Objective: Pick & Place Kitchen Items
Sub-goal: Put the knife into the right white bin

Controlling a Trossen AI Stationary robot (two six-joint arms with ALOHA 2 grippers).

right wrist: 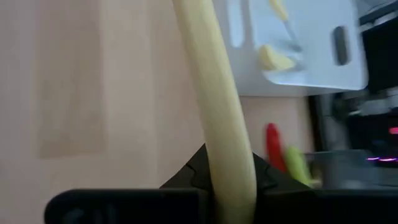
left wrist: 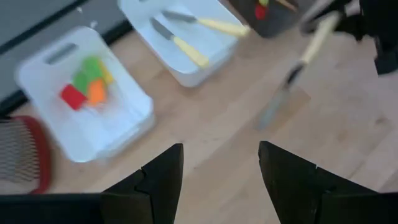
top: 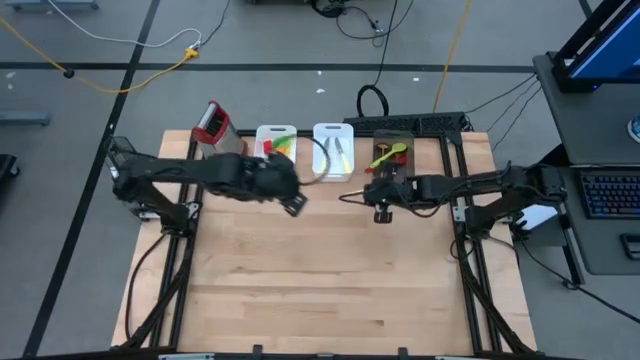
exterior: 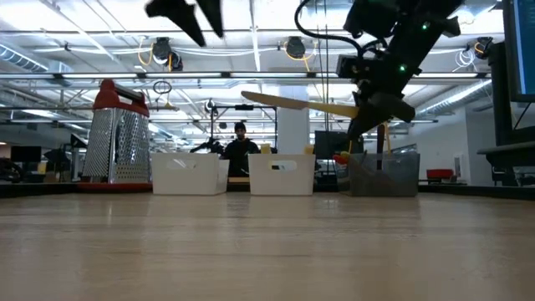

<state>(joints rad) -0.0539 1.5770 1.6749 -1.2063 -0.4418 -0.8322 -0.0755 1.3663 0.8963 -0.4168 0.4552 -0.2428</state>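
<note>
Right fingers (right wrist: 230,180) hold one knife (right wrist: 211,93); two knives (left wrist: 186,37) binned.

FREE: we see bare table (top: 320,280) across the whole near half | BLOCKED: far edge lined by grater (top: 211,122), two white bins (top: 277,133) and dark bin (top: 392,135) | AIRSPACE: both arms hang over the far-middle; cream-handled knife (top: 352,195) juts sideways between them
</note>
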